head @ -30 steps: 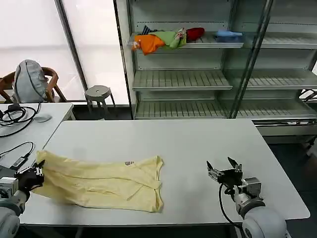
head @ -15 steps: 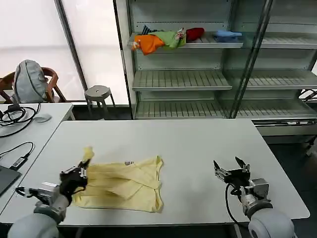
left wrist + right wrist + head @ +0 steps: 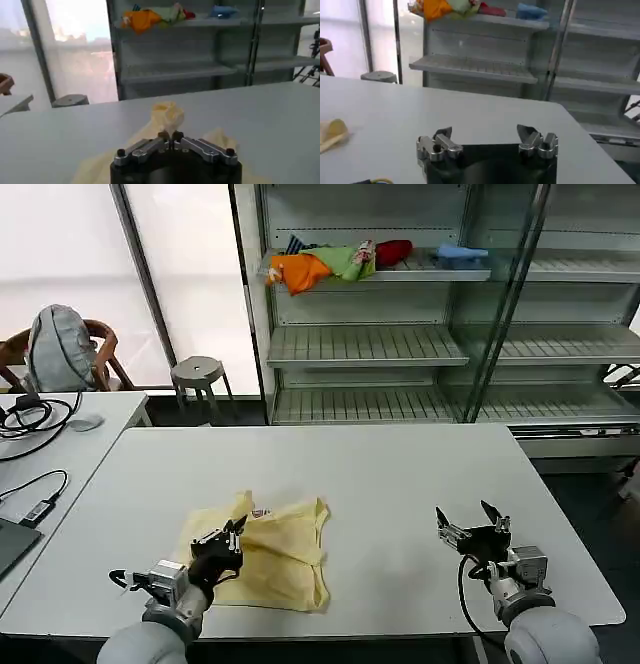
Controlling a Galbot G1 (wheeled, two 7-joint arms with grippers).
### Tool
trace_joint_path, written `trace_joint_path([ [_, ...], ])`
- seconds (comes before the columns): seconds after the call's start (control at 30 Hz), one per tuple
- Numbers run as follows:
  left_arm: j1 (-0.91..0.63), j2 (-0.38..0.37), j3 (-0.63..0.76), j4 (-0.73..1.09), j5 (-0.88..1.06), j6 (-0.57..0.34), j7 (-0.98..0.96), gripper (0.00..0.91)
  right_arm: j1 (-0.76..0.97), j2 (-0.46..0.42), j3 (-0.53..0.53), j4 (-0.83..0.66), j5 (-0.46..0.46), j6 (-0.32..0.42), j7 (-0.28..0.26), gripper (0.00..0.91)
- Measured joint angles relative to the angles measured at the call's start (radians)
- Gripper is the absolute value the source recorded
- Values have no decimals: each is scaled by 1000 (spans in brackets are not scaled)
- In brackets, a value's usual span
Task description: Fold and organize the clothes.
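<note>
The pale yellow T-shirt [image 3: 275,559] lies on the white table [image 3: 400,474], its left part folded over toward the middle. My left gripper [image 3: 236,529] is shut on the shirt's left edge and holds a bunched tuft of cloth [image 3: 168,116] above the rest of the shirt. In the left wrist view that gripper [image 3: 171,135] has its tips pressed together under the tuft. My right gripper [image 3: 470,521] hovers open over bare table well to the right of the shirt; in the right wrist view its jaws [image 3: 485,135] stand wide apart with nothing between them.
A shelving unit [image 3: 370,344] with a heap of coloured clothes [image 3: 330,264] stands behind the table. A side table [image 3: 60,434] with cables sits at the left, with a stool [image 3: 198,372] and a chair [image 3: 60,354] beyond it.
My left gripper has carried the shirt's left edge to the right, folding the spread cloth over itself into a narrower shape. The right gripper has drifted slightly right.
</note>
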Motion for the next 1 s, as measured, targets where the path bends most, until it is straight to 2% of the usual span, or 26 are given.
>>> trace_joint_path([
  [0.4, -67, -66, 91, 20, -91, 1, -78, 10, 1, 2, 4, 2, -12, 0, 0, 907],
  [0.63, -101, -80, 111, 53, -106, 1, -94, 20, 0, 2, 4, 2, -12, 0, -1, 907],
  [0.67, -106, -83, 115, 57, -107, 1, -95, 121, 0, 2, 4, 2, -13, 0, -1, 907],
  [0.7, -108, -85, 118, 59, -108, 1, -95, 725, 0, 2, 4, 2, -13, 0, 0, 907],
  [0.73, -110, -87, 122, 61, -108, 1, -95, 907, 1, 2, 4, 2, -13, 0, -1, 907],
  [1.0, -108, -109, 153, 58, -124, -5, -87, 907, 3, 6, -1, -2, -17, 0, -1, 907],
])
